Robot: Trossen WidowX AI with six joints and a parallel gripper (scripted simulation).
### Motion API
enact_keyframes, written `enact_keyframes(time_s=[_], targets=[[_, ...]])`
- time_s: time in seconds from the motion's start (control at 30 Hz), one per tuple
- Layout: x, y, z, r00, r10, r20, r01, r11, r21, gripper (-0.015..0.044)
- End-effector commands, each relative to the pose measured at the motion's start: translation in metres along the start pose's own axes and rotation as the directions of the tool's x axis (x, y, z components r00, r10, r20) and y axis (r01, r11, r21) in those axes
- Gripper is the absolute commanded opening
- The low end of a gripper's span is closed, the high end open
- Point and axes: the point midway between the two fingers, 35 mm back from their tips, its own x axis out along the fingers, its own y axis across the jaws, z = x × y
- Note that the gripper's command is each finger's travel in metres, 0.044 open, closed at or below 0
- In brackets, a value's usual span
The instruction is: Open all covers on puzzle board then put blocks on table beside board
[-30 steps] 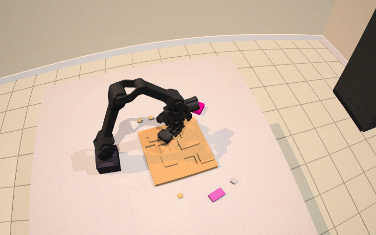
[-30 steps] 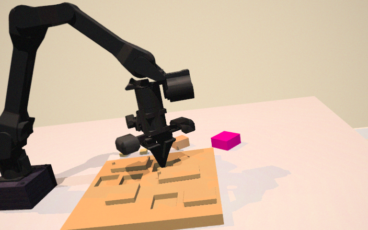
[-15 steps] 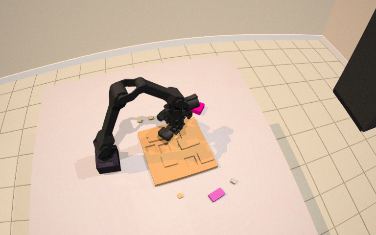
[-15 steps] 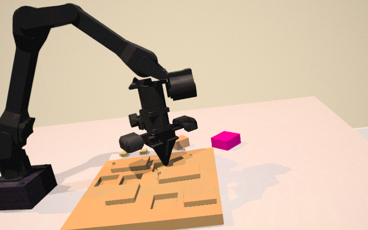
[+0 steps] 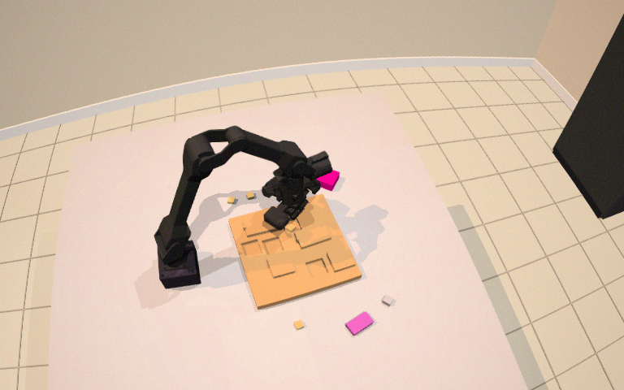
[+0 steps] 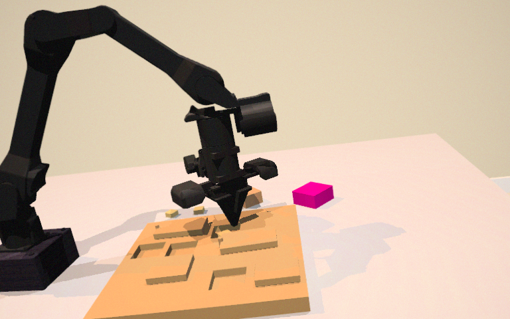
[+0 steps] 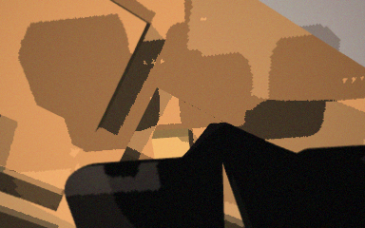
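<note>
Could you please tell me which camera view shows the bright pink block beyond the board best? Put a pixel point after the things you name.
The exterior view does: the bright pink block [image 5: 328, 179] [image 6: 313, 195] stands there unobstructed, its top and two sides showing. The top view shows it partly hidden behind the arm [image 5: 262, 149] [image 6: 150, 48]. The wrist view does not show it.

One puzzle board [image 5: 303, 292] [image 6: 195, 306]; four raised covers [image 5: 314, 235] [image 6: 248, 241]; two magenta blocks [image 5: 327, 179] [image 6: 313, 195]; three small yellow blocks [image 5: 299, 324] [image 6: 171, 213]; one small greyish block [image 5: 387, 300].
</note>
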Motion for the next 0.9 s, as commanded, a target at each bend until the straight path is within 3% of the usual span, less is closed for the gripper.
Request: enact_keyframes(time_s=[0.0,0.87], targets=[[0.004,-0.004,0.003,1.000,0.007,0.010,-0.007,1.000,0.004,0.0000],[-0.005,0.010,-0.006,1.000,0.009,0.004,-0.009,1.000,0.005,0.0000]])
